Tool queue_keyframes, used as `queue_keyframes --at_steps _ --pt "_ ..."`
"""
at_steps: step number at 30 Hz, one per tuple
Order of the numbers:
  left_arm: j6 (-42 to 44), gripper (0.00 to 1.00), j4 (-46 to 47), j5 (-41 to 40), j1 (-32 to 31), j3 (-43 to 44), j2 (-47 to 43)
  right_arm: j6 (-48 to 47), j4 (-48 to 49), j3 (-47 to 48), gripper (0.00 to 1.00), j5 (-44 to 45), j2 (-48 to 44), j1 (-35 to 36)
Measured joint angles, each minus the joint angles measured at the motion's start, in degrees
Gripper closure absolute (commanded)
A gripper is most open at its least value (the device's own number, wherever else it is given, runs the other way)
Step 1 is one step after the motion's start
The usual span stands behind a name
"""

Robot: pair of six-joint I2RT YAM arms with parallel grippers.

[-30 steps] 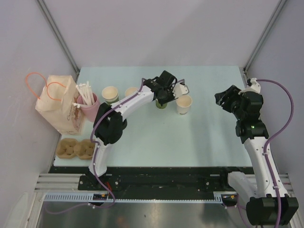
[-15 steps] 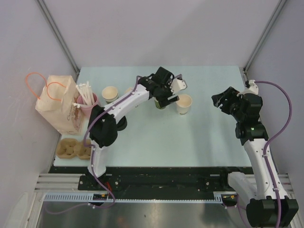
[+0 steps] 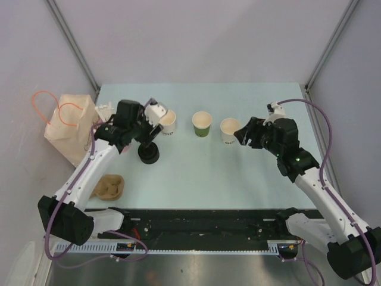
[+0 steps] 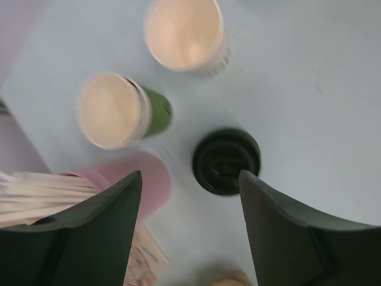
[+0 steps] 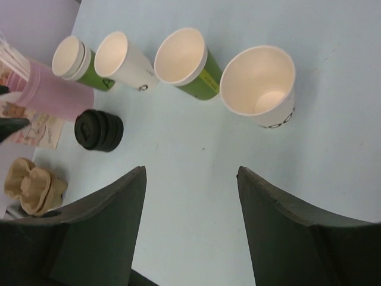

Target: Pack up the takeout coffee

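Open paper cups stand in a row without lids: a white one [image 3: 168,121], a green one [image 3: 202,124] and a white one with dark print [image 3: 230,130]. The right wrist view also shows a green-sided stack [image 5: 74,59] at the far left. Black lids [image 3: 148,154] sit stacked on the table in front of the row. My left gripper [image 3: 141,136] hovers open above the lids [image 4: 226,161], with nothing between its fingers. The right gripper [image 3: 243,136] is open and empty just right of the printed white cup [image 5: 262,83].
The pink cup [image 5: 53,92] of white straws [image 4: 41,193] stands by the beige bag [image 3: 68,128] with orange handles at the left edge. A brown pulp carrier [image 3: 107,186] lies near the front left. Grey walls close in both sides.
My left gripper opened off the green cup and swung back left to above the lid stack. The right arm moved left, close to the printed white cup.
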Motion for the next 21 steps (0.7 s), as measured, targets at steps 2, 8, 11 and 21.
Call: queue_keyframes --at_steps 2,8,11,21 --pt "0.3 0.31 -0.5 1.4 1.7 -7.4 -1.7 -0.6 0.2 0.0 0.32 0.0 1.9 2.0" --pt "0.7 0.48 -3.6 4.7 1.0 -18.1 -0.6 -1.4 0.2 -0.1 0.32 0.7 5.6 5.0" --pt "0.7 0.5 -1.2 3.9 1.0 -18.1 3.8 -1.6 0.8 -0.1 0.32 1.2 5.7 6.8" --pt "-0.2 0.64 5.3 1.2 0.3 -18.1 10.6 -2.0 1.0 -0.1 0.31 2.4 5.8 7.8"
